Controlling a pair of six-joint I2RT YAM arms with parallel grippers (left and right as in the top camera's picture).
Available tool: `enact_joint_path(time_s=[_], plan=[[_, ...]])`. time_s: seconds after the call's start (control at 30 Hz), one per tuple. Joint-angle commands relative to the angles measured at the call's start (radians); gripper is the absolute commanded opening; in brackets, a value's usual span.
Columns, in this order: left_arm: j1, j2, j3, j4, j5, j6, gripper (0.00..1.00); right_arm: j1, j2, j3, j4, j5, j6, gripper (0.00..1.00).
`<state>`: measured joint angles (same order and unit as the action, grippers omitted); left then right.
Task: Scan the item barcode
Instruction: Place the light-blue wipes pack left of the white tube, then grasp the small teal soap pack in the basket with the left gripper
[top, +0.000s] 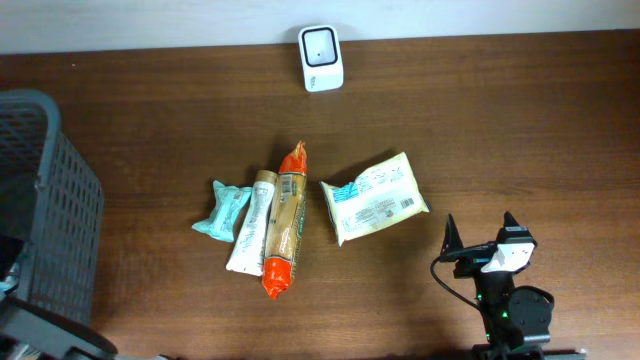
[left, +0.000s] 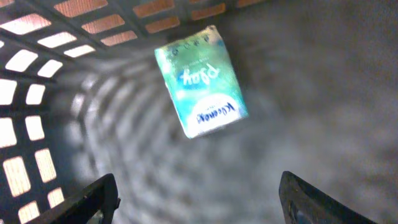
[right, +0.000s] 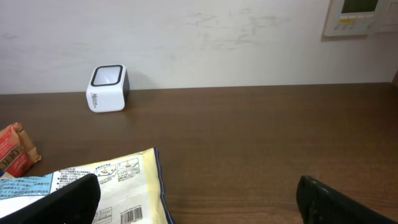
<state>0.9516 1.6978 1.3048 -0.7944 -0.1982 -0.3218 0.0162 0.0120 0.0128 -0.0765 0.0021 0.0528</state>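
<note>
The white barcode scanner (top: 321, 58) stands at the table's far edge and also shows as the scanner (right: 107, 88) in the right wrist view. Several items lie mid-table: a teal packet (top: 222, 210), a white tube (top: 254, 222), an orange snack pack (top: 285, 222) and a pale yellow pouch (top: 373, 197). My right gripper (top: 480, 222) stands open right of the pouch (right: 112, 186), whose barcode (right: 132, 216) faces up. My left gripper (left: 198, 186) is open inside the basket (left: 37, 93), nothing between its fingers. A green tissue pack (left: 202, 84) shows blurred beyond them, apart from the fingers.
The dark grey mesh basket (top: 40, 200) fills the table's left side. A wall panel (right: 360, 15) hangs on the white wall behind the table. Bare wood lies between the scanner and the items.
</note>
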Motion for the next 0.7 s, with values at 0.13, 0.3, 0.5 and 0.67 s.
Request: enact_joint_path(time_s=[0.13,0.3,0.5,0.67], plan=[[0.007,0.159,-0.012,0.107,-0.087,0.025,0.88,-0.003,-0.006,-0.007,-0.003,0.002,0.007,0.99],[0.007,0.243,-0.012,0.207,-0.087,0.085,0.96,-0.003,-0.006,-0.007,-0.003,0.002,0.007,0.98],[0.007,0.27,-0.012,0.226,-0.077,0.084,0.11,-0.003,-0.006,-0.007,-0.003,0.002,0.007,0.99],[0.007,0.218,0.095,0.135,0.159,0.084,0.0,-0.003,-0.006,-0.007,-0.003,0.002,0.007,0.99]])
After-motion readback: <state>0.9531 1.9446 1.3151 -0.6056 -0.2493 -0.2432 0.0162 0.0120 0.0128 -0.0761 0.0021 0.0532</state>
